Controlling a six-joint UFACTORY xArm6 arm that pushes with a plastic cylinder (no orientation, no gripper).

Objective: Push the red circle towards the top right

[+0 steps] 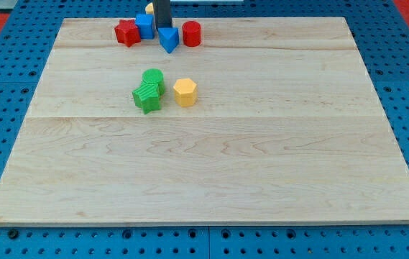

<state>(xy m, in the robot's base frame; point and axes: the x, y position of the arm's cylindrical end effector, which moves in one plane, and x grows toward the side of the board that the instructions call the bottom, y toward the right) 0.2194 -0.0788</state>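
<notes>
Here, you had my tip (162, 27) just above the blue triangle (168, 39), left of the red circle (191, 33); no hand showed, so its state I cannot tell.

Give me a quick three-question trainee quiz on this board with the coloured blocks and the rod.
1. True or false: the red circle lies at the view's bottom edge of the board.
2. Which block sits nearest my tip? A) yellow hexagon B) blue triangular block C) green block
3. Fill in: left of the blue cube lies the ___ star-shaped block.

Key
1. False: it lies near the top edge, just right of my tip.
2. B
3. red
</notes>
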